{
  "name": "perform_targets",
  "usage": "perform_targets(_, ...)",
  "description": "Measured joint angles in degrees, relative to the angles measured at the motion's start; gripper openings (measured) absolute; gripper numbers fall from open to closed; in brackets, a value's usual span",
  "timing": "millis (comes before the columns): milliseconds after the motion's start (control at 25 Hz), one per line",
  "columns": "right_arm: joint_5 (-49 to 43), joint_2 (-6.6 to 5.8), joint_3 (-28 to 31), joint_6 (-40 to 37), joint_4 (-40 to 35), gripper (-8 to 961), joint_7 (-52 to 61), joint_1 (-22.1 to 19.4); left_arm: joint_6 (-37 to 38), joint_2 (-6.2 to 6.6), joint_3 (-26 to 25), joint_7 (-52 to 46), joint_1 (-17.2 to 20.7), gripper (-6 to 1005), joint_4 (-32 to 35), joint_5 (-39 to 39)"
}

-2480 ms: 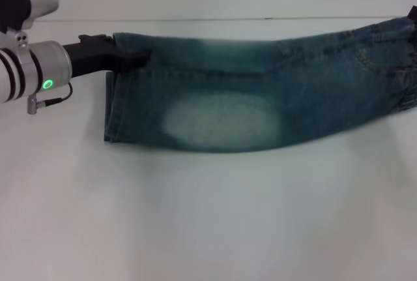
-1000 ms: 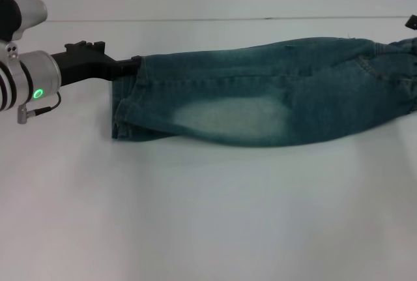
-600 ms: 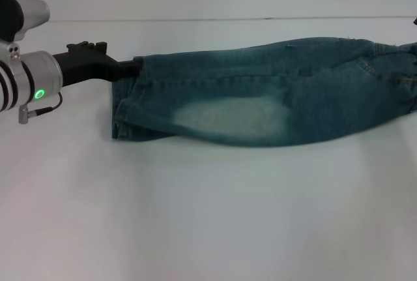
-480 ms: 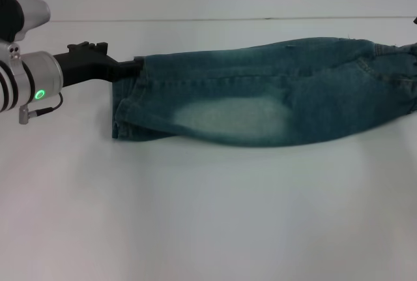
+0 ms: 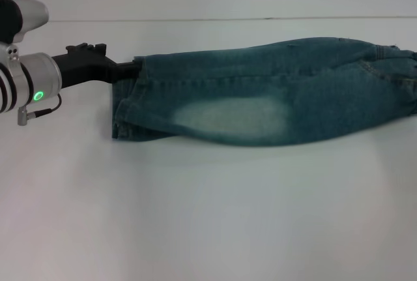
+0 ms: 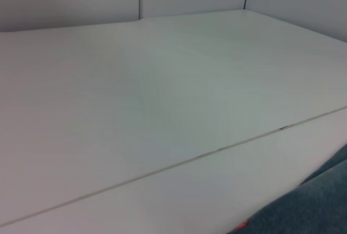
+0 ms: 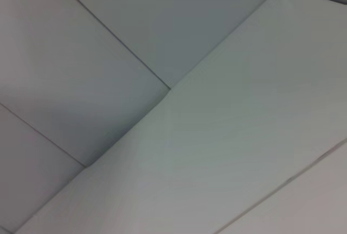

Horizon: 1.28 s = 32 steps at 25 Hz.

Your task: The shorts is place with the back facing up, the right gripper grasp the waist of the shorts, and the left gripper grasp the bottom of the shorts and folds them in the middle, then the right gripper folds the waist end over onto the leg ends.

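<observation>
Head view | shorts (image 5: 273, 102) folded lengthwise, pale patch up | left gripper (image 5: 133, 67) pinching leg-end corner | white table (image 5: 208, 216)

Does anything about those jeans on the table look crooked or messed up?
Slightly. The shorts lie folded lengthwise, but the leg hems by the left tool are bunched and uneven rather than flat. No damage shows.

Work surface: a plain white tabletop (image 5: 208, 216) with one thin seam line along its far side. The shorts (image 5: 273, 92), folded lengthwise into a long band, lie flat directly on it, spanning from left-centre to the right edge.
</observation>
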Motion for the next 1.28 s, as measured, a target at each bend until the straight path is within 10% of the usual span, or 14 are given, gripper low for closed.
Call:
perform_targets(560, 7.58, 1.96, 0.25, -13.13, -3.75, 957, -5.99, -6.31, 1.99, -0.09, 1.1, 0.0, 2.6, 918, 2.43, -2.97)
perform_targets(1280, 2.69, 1.37, 0.16, -13.12, -3.51, 957, -6.56, -7.69, 14.24, 0.1, 1.34, -5.15, 8.84, 918, 11.08, -4.48)
